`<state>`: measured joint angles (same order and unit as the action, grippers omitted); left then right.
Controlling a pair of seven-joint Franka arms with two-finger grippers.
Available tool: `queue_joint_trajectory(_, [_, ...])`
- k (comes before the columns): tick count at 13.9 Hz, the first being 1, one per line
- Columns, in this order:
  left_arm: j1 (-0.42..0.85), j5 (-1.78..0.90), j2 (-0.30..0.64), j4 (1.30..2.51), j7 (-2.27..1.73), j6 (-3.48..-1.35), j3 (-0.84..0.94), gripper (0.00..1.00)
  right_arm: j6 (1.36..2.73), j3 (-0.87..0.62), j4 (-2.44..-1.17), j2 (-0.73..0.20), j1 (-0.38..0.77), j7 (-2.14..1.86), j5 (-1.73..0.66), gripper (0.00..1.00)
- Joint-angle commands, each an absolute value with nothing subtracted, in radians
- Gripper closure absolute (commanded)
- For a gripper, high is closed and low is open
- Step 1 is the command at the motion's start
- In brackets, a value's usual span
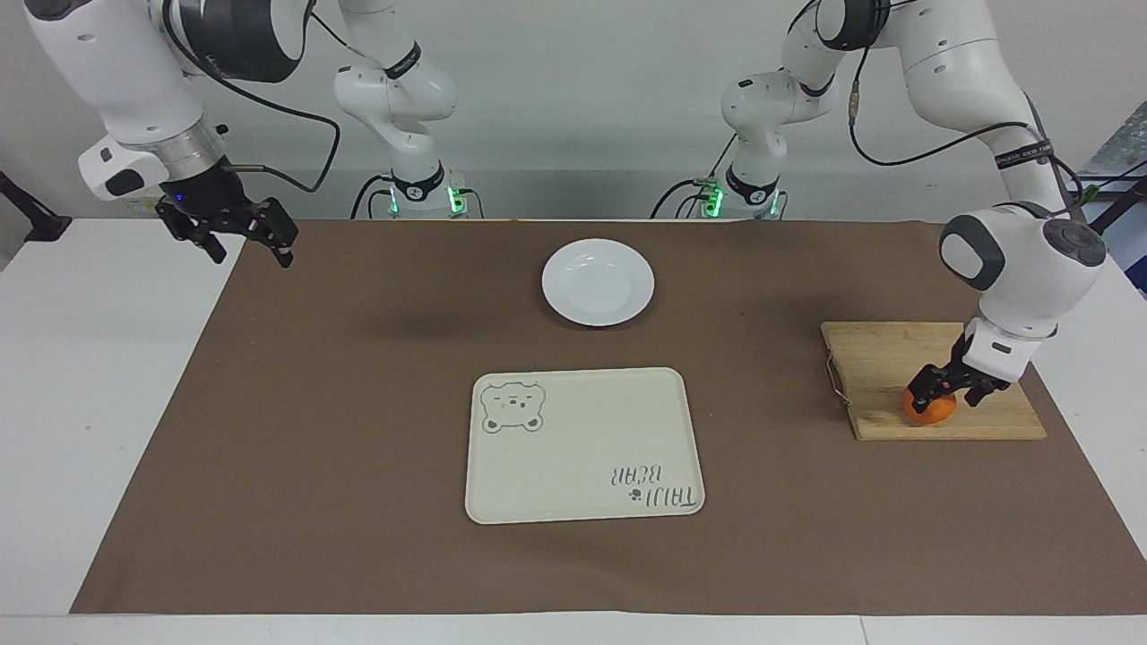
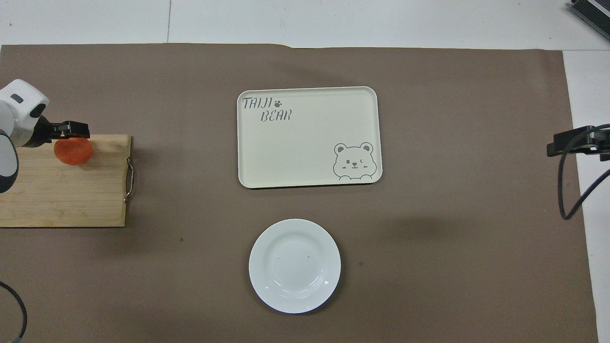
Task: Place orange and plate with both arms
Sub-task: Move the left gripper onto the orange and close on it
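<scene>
The orange [image 1: 932,411] [image 2: 72,153] sits on a wooden cutting board [image 1: 883,358] [image 2: 62,200] at the left arm's end of the table. My left gripper [image 1: 950,394] [image 2: 64,136] is down over it, open, with its fingertips near the top of the fruit. The white plate [image 1: 598,282] [image 2: 294,265] lies bare on the brown mat, in the middle and close to the robots. My right gripper [image 1: 242,237] [image 2: 553,146] hangs open and holds nothing, high over the mat's edge at the right arm's end, where that arm waits.
A cream rectangular tray [image 1: 582,445] [image 2: 309,137] with a bear print lies farther from the robots than the plate. The cutting board has a metal handle [image 1: 835,376] on the side facing the tray. A brown mat [image 1: 358,403] covers most of the table.
</scene>
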<state>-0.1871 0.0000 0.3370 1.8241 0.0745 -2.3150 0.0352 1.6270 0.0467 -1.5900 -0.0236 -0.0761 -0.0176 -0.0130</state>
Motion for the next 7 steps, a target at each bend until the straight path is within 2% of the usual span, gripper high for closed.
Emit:
queue_joint_trajectory(1, [-0.176,-0.015,0.319,1.861,0.032,-2.319,0.028,0.0,1.62,0.034,-1.595,-0.018,-0.086,0.003,-0.009,0.0])
queue_joint_trajectory(7, [-0.202,-0.015,0.342,1.861,0.011,-2.324,0.026,0.0,1.62,0.034,-1.595,-0.018,-0.086,0.003,-0.009,0.0])
